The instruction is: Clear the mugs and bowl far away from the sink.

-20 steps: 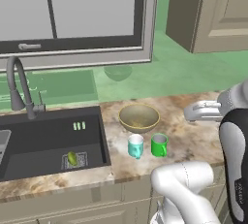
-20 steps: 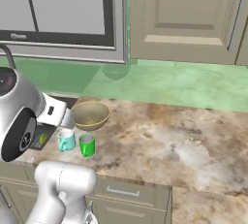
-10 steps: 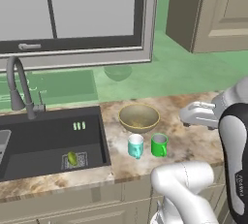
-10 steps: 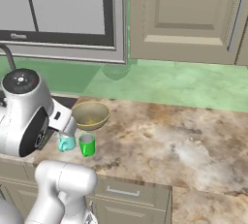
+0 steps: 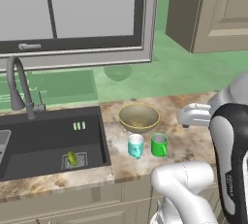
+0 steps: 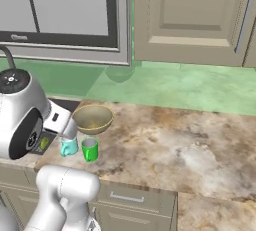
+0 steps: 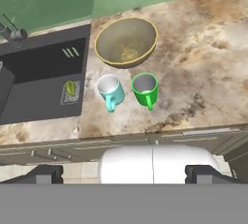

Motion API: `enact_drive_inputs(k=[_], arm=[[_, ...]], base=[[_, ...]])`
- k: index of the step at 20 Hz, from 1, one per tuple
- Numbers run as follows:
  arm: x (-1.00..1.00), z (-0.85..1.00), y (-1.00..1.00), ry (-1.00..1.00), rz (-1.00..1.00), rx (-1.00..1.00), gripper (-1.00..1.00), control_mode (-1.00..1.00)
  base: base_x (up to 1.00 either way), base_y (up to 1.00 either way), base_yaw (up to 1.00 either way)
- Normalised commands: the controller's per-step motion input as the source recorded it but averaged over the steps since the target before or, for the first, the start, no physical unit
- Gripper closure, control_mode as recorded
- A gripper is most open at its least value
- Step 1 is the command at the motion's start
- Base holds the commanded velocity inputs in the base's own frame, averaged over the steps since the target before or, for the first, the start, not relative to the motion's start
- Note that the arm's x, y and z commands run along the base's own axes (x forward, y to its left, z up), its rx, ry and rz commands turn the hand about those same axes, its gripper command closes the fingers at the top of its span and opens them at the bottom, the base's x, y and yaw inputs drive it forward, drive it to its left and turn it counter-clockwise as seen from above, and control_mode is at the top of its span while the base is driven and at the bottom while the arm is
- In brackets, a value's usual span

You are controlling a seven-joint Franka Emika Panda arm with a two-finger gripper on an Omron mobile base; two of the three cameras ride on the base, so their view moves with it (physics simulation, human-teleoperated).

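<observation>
The gripper [image 7: 123, 173] is being held high with jaws wide apart, empty. The teal mug [image 7: 111, 90], green mug [image 7: 144, 88] and bowl [image 7: 126, 42] are sitting below and ahead, beside the sink [image 7: 38, 85].

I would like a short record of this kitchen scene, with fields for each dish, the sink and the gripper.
bowl: tan bowl, upright on the counter, just right of the sink
teal mug: teal mug, upright, in front of the bowl, nearer the sink
green mug: green mug, upright, beside the teal mug, apart from it
sink: dark basin with a small green item in it; faucet behind
gripper: gripper, open, holding nothing, above the counter's front edge
</observation>
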Motion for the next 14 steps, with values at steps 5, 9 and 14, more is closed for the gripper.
enact_drive_inputs(k=[5,9,14], arm=[[-0.03,0.0,0.0,0.0,0.0,-0.18,-1.0,-1.0],[0.0,-0.02,0.0,0.03,0.0,-0.15,-1.0,-1.0],[0.0,-0.04,0.0,0.05,0.0,-0.12,-1.0,-1.0]], base=[[0.0,0.0,0.0],[0.0,0.0,0.0],[0.0,0.0,0.0]])
